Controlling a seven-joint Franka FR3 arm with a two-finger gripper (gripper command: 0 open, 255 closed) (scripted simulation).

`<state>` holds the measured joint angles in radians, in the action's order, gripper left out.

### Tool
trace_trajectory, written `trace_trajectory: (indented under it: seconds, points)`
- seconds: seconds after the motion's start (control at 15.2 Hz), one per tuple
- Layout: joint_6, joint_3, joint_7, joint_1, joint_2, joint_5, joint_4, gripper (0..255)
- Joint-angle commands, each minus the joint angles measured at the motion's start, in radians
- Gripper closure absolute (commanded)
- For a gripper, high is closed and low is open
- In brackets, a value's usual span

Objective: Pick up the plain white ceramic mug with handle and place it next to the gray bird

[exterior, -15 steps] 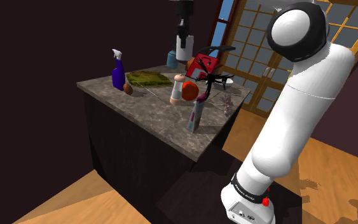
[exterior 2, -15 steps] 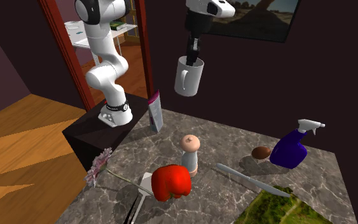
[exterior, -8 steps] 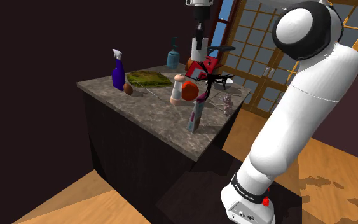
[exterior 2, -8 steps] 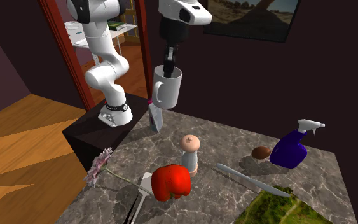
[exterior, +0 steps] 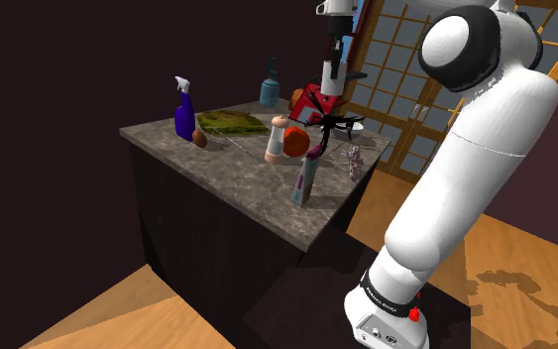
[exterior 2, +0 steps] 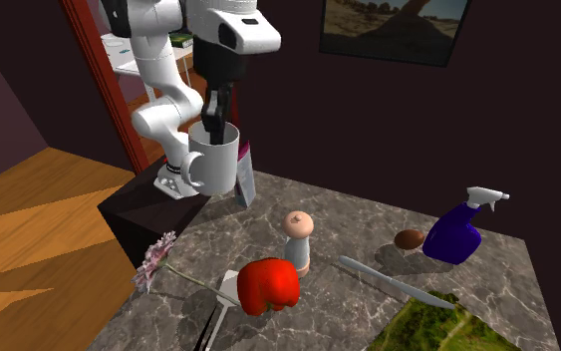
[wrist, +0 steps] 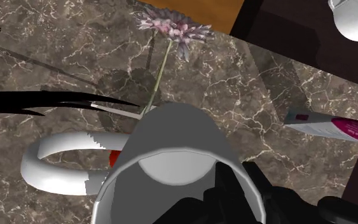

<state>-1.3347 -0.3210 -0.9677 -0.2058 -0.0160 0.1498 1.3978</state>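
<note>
From the shoulder view I see the gripper (exterior: 334, 65) high over the far side of the table (exterior: 235, 171). It is closed on the rim of the white mug (exterior: 329, 82), which hangs in the air above a red object (exterior: 313, 101). In the second exterior view the mug (exterior 2: 214, 164) hangs upright, clear of the table (exterior 2: 368, 221), near the edge on the stand's side. Its handle is turned to that view's left, and an upright tube (exterior 2: 245, 175) stands just beside it. The gripper (exterior 2: 215, 126) pinches the mug's wall, one finger inside the rim. In the wrist view the mug (wrist: 171, 159) sits directly under the gripper (wrist: 238, 191), its wall clamped between the fingers. The marble table (wrist: 56, 44), a pink flower (wrist: 171, 28) and the tube (wrist: 336, 127) lie beyond it.
</note>
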Motion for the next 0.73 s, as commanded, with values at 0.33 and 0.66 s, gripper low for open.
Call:
trace_trajectory:
  seconds: [0.33, 0.66]
  points:
    - [-0.019, -0.092, -0.193, -0.105, -0.083, -0.023, -0.088, 255]
    - [-0.016, -0.140, -0.307, -0.182, -0.163, -0.058, -0.180, 255]
